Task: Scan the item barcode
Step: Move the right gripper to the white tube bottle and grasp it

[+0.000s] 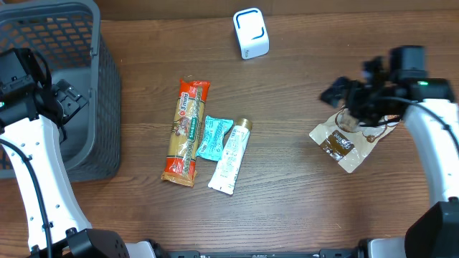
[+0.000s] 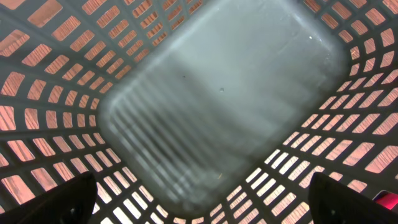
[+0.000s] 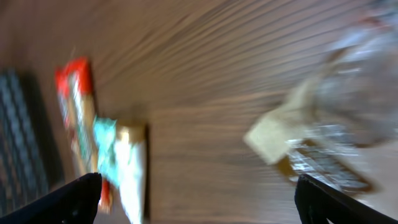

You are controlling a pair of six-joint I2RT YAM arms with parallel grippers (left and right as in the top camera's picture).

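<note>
The right jaws stand wide apart, released. Only the two dark fingertips (image 3: pixel 73 200) show at the lower corners of the blurred right wrist view, with nothing between them. From overhead they hang well above a clear pouch (image 1: pixel 343 147) with brown contents, which lies flat on the right side of the counter (image 1: pixel 301 208). They do not touch it. The left jaws are likewise spread wide and grip nothing, fingertips (image 2: pixel 62 199) at the lower corners of the left wrist view. They are poised over the pale floor of a grey lattice basket (image 1: pixel 107 107) at the counter's left edge.

The counter is dark brown wood with a visible grain. Near its middle a white tube (image 1: pixel 231 158) with a gold cap lies tilted. A teal sachet (image 1: pixel 214 137) touches the tube's left side, and just beside the sachet a long orange and red packet (image 1: pixel 186 132) lies lengthways. These three are well apart from the pouch. Farthest back, near the centre of the far edge, stands a small white scanner (image 1: pixel 250 33) with a blue-rimmed face, apart from everything else. The room beyond the counter is out of frame.
</note>
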